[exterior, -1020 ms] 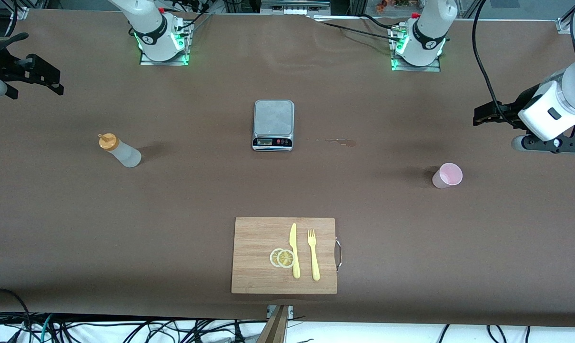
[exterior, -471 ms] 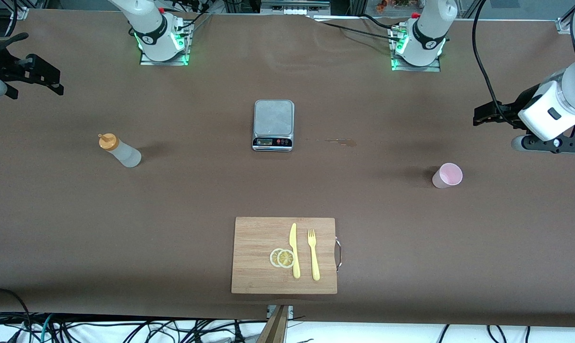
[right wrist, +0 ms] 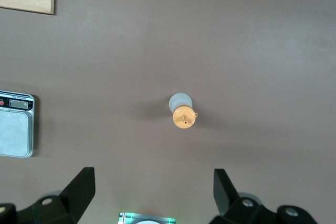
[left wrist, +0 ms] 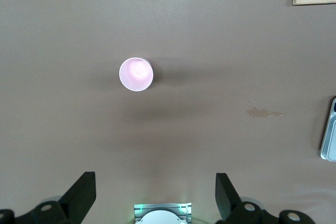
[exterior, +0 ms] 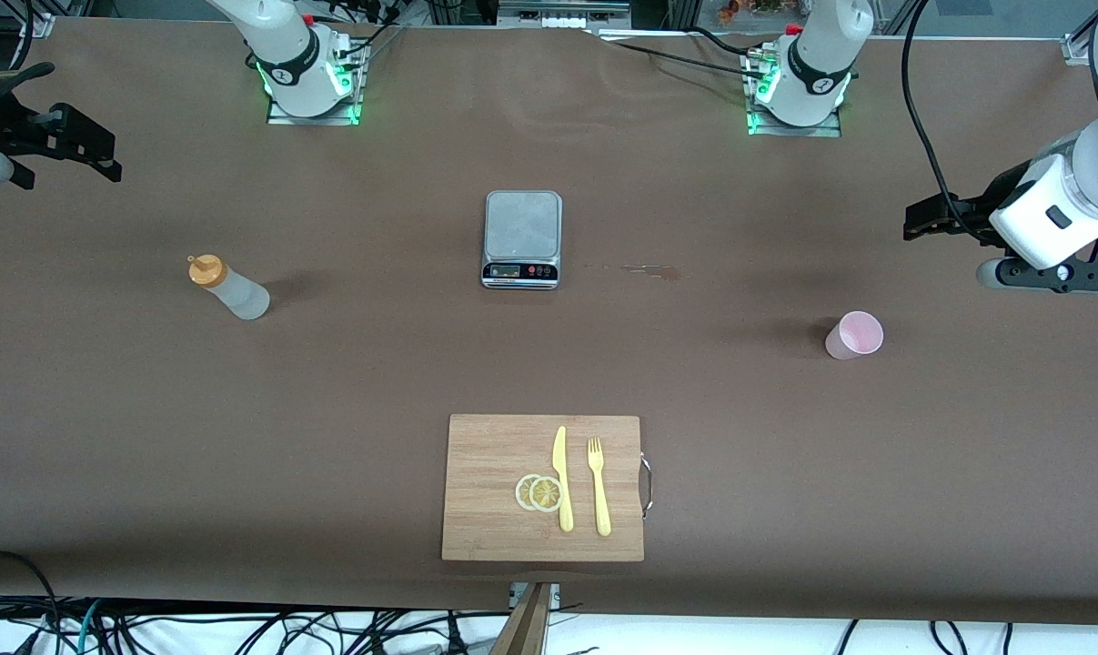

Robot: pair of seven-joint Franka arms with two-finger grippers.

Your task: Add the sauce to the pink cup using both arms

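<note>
With both sets of fingers spread wide and empty high over the counter (exterior: 348, 382), my left gripper (left wrist: 155, 195) hung above the pink cup (exterior: 854, 335) at the scale's (exterior: 522, 238) four o'clock, my right gripper (right wrist: 152, 192) above the sauce (exterior: 228, 287) at its nine o'clock, and an off-centre descent risked toppling either light vessel.

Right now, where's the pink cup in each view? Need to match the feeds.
Front view: the pink cup stands upright on the table toward the left arm's end, nearer the camera than the scale.
Left wrist view: seen from above, rim up, above the open left gripper.
Right wrist view: not in it; that one shows the sauce bottle.
Shared landmark: the scale, at the frame edge in both wrist views.
</note>
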